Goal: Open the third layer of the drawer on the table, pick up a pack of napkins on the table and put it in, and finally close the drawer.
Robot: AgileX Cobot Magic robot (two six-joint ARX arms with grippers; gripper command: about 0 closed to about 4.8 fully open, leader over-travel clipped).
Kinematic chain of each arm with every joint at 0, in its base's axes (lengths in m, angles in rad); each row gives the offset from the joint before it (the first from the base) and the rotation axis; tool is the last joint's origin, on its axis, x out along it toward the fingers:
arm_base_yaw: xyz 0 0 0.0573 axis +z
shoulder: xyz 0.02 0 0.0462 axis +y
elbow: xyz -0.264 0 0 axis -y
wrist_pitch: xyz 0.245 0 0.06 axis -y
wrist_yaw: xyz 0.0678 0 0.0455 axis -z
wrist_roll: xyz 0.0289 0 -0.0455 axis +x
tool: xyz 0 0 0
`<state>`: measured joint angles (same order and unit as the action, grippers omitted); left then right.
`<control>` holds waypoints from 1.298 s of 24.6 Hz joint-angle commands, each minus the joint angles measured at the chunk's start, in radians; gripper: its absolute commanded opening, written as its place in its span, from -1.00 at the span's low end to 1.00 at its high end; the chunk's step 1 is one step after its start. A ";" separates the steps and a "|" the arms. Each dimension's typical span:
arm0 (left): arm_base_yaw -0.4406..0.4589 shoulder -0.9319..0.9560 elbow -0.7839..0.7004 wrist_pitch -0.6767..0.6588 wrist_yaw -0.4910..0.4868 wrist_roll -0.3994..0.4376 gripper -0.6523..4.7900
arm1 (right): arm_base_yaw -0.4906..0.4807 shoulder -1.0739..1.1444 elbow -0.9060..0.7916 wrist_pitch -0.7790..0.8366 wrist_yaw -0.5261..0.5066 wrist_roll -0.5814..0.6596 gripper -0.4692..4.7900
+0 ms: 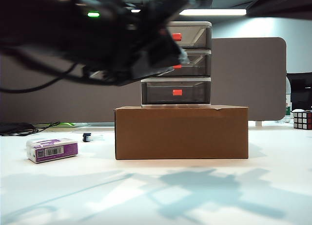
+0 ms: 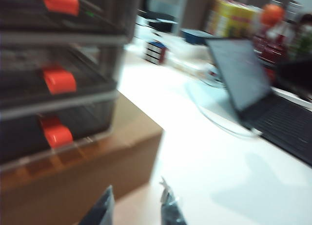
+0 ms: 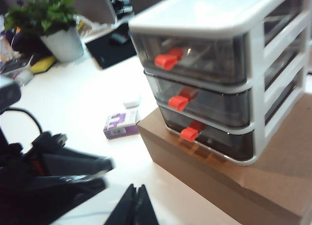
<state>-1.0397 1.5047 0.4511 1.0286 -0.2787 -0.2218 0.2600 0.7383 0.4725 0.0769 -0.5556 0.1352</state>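
The big white table (image 1: pixel 204 196) fills the bottom of the outside picture; it looks flat and smooth. On it in the middle sits a brown cardboard box (image 1: pixel 181 132), plain and square. On top of the box stands the drawer (image 1: pixel 176 64), a white frame with three smoky see-through plastic trays. The third layer of the drawer (image 1: pixel 176 92) is the lowest one, just above the box, and it is shut, with a little red-orange handle (image 1: pixel 177 92). The pack of napkins (image 1: pixel 52 150) lies at the lower left, well apart from the box; it is soft, purple and white, with a barcode label.

A dark blurry arm (image 1: pixel 97 35) covers the upper left and hides part of the upper trays. The left gripper (image 2: pixel 134 208) peeks in at the bottom of its own picture with a gap between its tips and nothing in it. The right gripper (image 3: pixel 134 205) shows thin tips pressed together, holding nothing.

To do this step well, I think a gripper should aim at the lowest handle, not the middle one, and pull straight out so the drawer does not slide off the box
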 commanded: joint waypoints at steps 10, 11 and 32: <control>-0.109 0.397 0.273 0.064 -0.606 0.078 -0.32 | 0.031 0.282 0.140 0.064 -0.071 -0.073 -0.84; -0.109 0.418 0.284 0.072 -0.632 0.085 -0.31 | 0.031 0.295 0.145 0.066 -0.084 -0.082 -0.84; -0.031 0.528 0.429 0.095 -0.682 0.098 -0.01 | 0.047 0.389 0.154 0.188 -0.102 -0.087 -0.84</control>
<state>-1.0790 2.0350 0.8742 1.1149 -0.9802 -0.1272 0.3042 1.1286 0.6209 0.2440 -0.6525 0.0517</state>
